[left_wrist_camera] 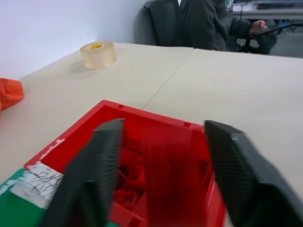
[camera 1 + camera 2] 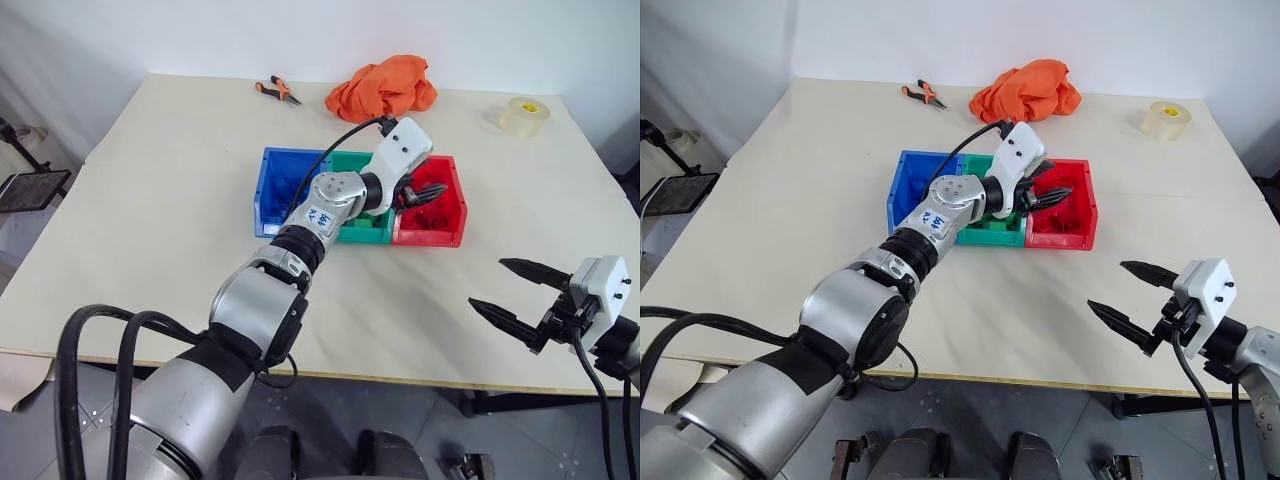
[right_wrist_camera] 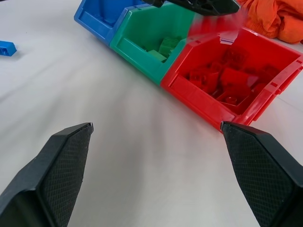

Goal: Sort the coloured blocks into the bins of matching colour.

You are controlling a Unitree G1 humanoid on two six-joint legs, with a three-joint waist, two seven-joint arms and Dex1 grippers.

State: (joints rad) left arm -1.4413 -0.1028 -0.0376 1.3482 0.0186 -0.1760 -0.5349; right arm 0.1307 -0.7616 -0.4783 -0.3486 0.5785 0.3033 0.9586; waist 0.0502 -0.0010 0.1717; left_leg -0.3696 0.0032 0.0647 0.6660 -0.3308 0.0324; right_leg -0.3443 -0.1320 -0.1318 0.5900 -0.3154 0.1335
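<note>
So the left gripper [image 2: 1048, 194] is hanging right over the red bin [image 2: 445, 225], fingers spread apart, and there's a red streak blurring down between them in the left wrist view. My guess is that's a red block [image 1: 165, 165] dropping in right now, but it's too smeared to be sure. The right gripper [image 2: 520, 295] is sitting well off to the side of the red bin, near the table [image 2: 170, 200] edge, fingers wide apart and holding nothing.

What could go wrong: the red bin already has a heap of red blocks [image 3: 222, 82] in it, so a falling piece could bounce off the pile and hop out, or land in the green bin [image 3: 142, 35] joined right beside it. The fingers are also sitting close above the rim, so pulling back low could nudge the whole joined row.

The blocks themselves are small studded plastic bricks, hard and glossy. Green blocks [image 3: 163, 47] are lying in the green bin, and one stray blue block [image 3: 6, 47] is lying on the table beyond the blue bin [image 3: 102, 14], far from the red bin, not sorted yet.
</note>
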